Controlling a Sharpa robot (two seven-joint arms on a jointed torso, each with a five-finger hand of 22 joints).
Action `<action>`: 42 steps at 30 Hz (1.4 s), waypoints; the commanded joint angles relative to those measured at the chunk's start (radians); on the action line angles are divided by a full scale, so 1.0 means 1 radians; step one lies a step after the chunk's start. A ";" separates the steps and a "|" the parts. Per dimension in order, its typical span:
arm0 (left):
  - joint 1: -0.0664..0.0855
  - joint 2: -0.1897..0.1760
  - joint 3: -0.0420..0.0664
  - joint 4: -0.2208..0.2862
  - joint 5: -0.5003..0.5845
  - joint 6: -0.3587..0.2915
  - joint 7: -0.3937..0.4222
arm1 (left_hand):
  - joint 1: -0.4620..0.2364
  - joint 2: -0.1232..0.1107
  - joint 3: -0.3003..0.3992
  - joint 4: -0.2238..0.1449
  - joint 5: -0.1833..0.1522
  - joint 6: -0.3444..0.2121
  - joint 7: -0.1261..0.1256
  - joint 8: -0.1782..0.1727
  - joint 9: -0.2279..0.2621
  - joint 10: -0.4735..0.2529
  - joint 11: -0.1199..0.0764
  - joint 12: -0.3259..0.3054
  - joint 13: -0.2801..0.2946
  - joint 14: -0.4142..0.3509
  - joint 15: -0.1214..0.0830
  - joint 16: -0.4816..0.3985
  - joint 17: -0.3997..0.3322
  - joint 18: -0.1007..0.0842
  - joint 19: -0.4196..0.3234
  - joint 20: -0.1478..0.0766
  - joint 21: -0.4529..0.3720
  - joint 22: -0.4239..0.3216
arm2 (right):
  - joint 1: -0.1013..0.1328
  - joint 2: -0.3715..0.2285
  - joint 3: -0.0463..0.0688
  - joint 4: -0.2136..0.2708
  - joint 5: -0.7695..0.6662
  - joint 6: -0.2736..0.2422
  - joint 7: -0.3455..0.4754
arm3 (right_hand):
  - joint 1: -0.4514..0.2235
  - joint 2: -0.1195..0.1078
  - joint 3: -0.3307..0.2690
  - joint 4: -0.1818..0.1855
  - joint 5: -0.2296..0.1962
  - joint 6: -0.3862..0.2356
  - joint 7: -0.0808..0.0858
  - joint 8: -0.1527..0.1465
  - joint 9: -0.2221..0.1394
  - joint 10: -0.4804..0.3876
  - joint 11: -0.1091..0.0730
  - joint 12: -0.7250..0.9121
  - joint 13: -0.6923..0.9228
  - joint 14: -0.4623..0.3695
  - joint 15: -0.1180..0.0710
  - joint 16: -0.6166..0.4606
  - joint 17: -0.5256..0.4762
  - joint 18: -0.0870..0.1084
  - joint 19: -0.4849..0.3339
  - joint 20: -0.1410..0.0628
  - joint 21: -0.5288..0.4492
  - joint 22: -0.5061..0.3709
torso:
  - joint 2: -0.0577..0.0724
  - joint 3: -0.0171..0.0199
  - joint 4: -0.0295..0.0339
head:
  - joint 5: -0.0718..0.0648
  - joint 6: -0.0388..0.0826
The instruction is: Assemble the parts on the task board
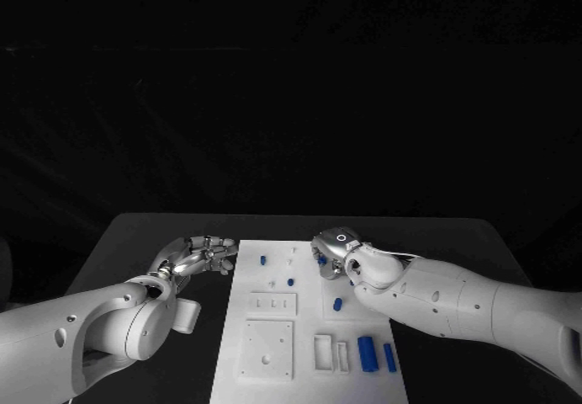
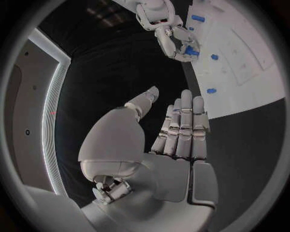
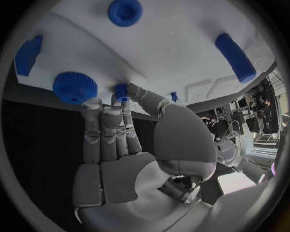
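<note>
1. My left hand point(image 1: 200, 255) hovers over the black table point(image 1: 145, 231), just beside the far-left corner of the white board point(image 1: 364, 383). Its fingers point(image 2: 181, 125) lie straight and close together, thumb apart, with nothing in them.
2. My right hand point(image 1: 340, 252) sits over the far part of the board, fingers pointing down at it.
3. In the right wrist view, the fingertips point(image 3: 123, 99) touch a small blue peg point(image 3: 121, 91). I cannot tell whether it is gripped or only touched.
4. Just beside those fingers lies a blue toothed wheel point(image 3: 75, 87).
5. Beyond my right hand lie a round blue knob point(image 3: 125, 11) and a blue bar point(image 3: 235, 57), well apart from each other.
6. Near my right forearm, two more blue bars point(image 1: 367, 348) lie side by side on the board.
</note>
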 commanded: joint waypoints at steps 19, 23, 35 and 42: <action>0.002 0.009 0.001 -0.005 0.002 0.007 0.006 | -0.011 -0.002 0.006 -0.005 -0.006 0.004 0.000 -0.006 -0.002 -0.002 0.000 -0.005 -0.001 0.005 -0.003 -0.005 0.002 0.014 -0.001 -0.005 0.007 0.014 | 0.019 0.069 0.017 -0.011 -0.032 -0.136 -0.041 | 0.007 -0.011 0.012 0.004 -0.001 0.013 -0.004 0.005 0.006 0.064 -0.012 0.004 0.032 -0.015 -0.022 0.009 -0.005 0.069 0.029 -0.043 0.013 0.023 | 0.009 -0.0002 0.0024 | 0.008 0.034; 0.002 0.014 0.001 -0.010 0.002 0.007 0.006 | -0.011 -0.002 0.006 -0.006 -0.006 0.004 0.001 -0.006 -0.002 -0.002 0.000 -0.005 -0.001 0.005 -0.003 -0.005 0.002 0.014 -0.001 -0.005 0.007 0.014 | 0.021 0.091 0.018 -0.030 -0.028 -0.135 -0.043 | 0.007 -0.011 0.013 0.005 -0.001 0.013 -0.004 0.004 0.007 0.064 -0.012 0.003 0.032 -0.016 -0.022 0.009 -0.005 0.069 0.029 -0.043 0.013 0.023 | 0.010 0.0003 0.0025 | 0.008 0.038; 0.005 0.025 0.002 -0.019 0.002 0.009 0.006 | -0.012 -0.002 0.007 -0.006 -0.005 0.003 0.001 -0.006 -0.002 -0.002 0.001 -0.005 -0.002 0.005 -0.003 -0.005 0.002 0.014 -0.001 -0.005 0.007 0.014 | 0.021 0.126 0.019 -0.064 -0.021 -0.120 -0.045 | 0.006 -0.013 0.015 0.007 -0.001 0.013 -0.003 0.003 0.008 0.063 -0.012 0.001 0.034 -0.017 -0.021 0.009 -0.007 0.069 0.027 -0.044 0.015 0.023 | 0.013 -0.0004 0.0030 | 0.012 0.040; 0.011 0.026 0.002 -0.016 0.000 0.009 0.006 | -0.013 -0.003 0.008 -0.007 -0.005 0.003 0.001 -0.006 -0.002 -0.002 0.001 -0.006 -0.002 0.004 -0.003 -0.005 0.002 0.014 -0.001 -0.005 0.007 0.014 | 0.021 0.138 0.019 -0.084 -0.017 -0.117 -0.039 | 0.006 -0.013 0.016 0.008 -0.001 0.013 -0.003 0.003 0.008 0.062 -0.012 0.000 0.034 -0.017 -0.021 0.009 -0.007 0.069 0.026 -0.044 0.015 0.023 | 0.017 -0.0012 0.0038 | 0.012 0.039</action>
